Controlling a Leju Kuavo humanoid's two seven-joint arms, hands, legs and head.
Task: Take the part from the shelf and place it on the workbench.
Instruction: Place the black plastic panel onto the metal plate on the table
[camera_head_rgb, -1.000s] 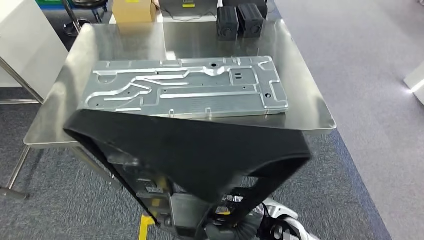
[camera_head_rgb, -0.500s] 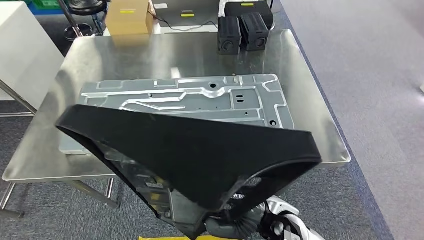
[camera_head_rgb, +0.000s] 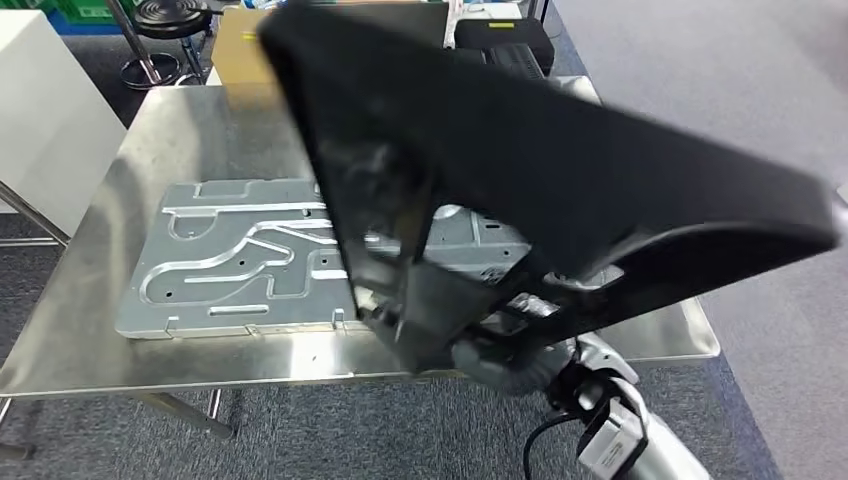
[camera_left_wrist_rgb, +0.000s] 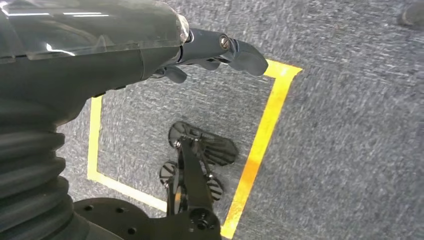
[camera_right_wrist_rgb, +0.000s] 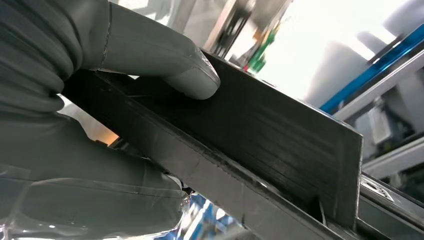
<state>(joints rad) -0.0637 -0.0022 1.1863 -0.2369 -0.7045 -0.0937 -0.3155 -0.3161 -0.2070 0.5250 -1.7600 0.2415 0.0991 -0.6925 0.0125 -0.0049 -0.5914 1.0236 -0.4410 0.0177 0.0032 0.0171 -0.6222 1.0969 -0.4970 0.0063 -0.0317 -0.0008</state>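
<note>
Head view shows the black part (camera_head_rgb: 560, 190), a large flat angular piece, raised and tilted above the bench (camera_head_rgb: 130, 355), where it covers much of the scene. It is not resting on the bench surface. Its lower corner meets the right hand (camera_head_rgb: 505, 355), which comes up from below on a silver arm. In the right wrist view the same black part (camera_right_wrist_rgb: 260, 135) lies across the right hand (camera_right_wrist_rgb: 60, 165): the thick grey thumb (camera_right_wrist_rgb: 170, 65) presses on one flat face and the palm is under the edge, so the hand holds the part. The other fingers are hidden behind it.

Under the part, a big silver metal plate (camera_head_rgb: 230, 260) with pressed channels lies flat on the bench. At the far edge of the bench a cardboard box (camera_head_rgb: 240, 45) stands, and a black device (camera_head_rgb: 500, 40) is near it.

In the left wrist view the left hand (camera_left_wrist_rgb: 200, 50) hangs over the grey carpet floor (camera_left_wrist_rgb: 350, 125) with a yellow tape line (camera_left_wrist_rgb: 262, 135). Its dark fingers (camera_left_wrist_rgb: 245, 55) are stretched out and hold nothing.
</note>
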